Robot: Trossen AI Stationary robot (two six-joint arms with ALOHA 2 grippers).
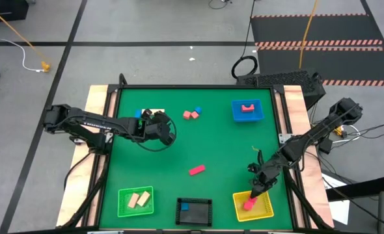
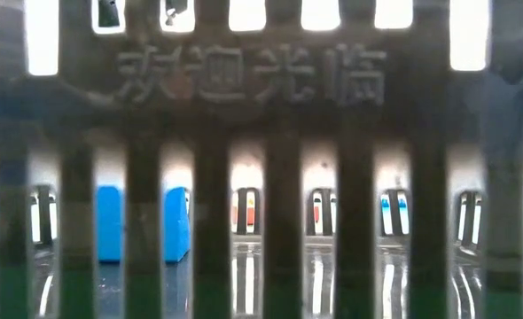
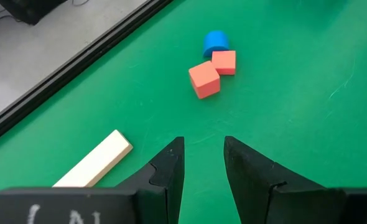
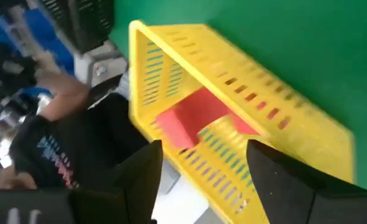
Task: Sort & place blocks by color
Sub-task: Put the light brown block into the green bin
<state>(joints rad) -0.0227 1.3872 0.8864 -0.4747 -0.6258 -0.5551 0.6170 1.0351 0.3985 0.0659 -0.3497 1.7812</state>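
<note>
My right gripper (image 1: 260,188) hovers open over the yellow mesh tray (image 1: 263,212) at the near right. A red block (image 4: 193,118) lies inside that tray (image 4: 277,99), beyond the fingertips and clear of them. My left gripper (image 1: 163,129) hangs open above the far left of the green table, nothing between its fingers (image 3: 171,165). Ahead of it lie two red cubes (image 3: 205,79) and a blue block (image 3: 216,42); a tan bar (image 3: 93,165) lies beside it. Another red block (image 1: 196,170) rests mid-table.
A green tray (image 1: 122,209) with two tan blocks and a black tray (image 1: 194,220) with a blue block (image 1: 185,207) stand along the near edge. A flat blue tray (image 1: 257,116) with a red block sits far right. The black tray's bars fill the low view. A person (image 4: 53,143) is beyond the table's edge.
</note>
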